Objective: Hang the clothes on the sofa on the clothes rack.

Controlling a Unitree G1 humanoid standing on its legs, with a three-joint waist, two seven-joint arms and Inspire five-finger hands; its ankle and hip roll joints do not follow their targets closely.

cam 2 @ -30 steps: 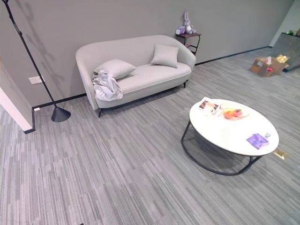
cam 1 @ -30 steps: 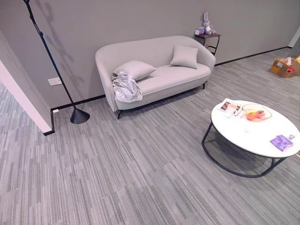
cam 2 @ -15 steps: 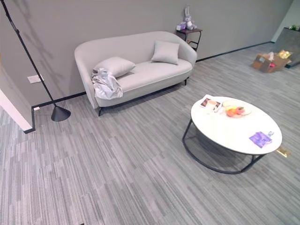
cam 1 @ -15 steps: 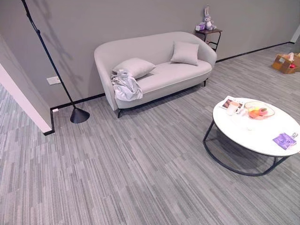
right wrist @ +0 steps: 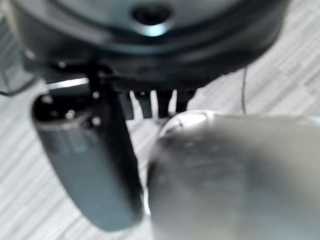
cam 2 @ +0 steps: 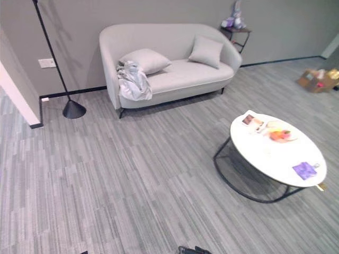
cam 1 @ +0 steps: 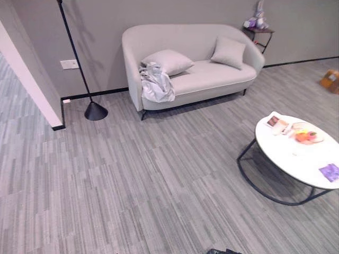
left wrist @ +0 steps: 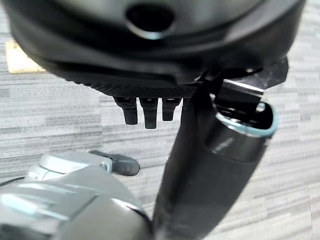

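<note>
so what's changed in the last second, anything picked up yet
Nothing picked up. The whole picture has shifted, so the camera moved, not the things. The silvery garment lies as before, draped over the sofa front beside the cushion. The floor lamp and round table kept their places. Left hand and right hand hang over the floor, fingers relaxed, holding nothing.

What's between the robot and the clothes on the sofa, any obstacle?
Nothing visible: open floor runs to the grey clothes draped over the sofa front edge. The round table stands off to the right.
</note>
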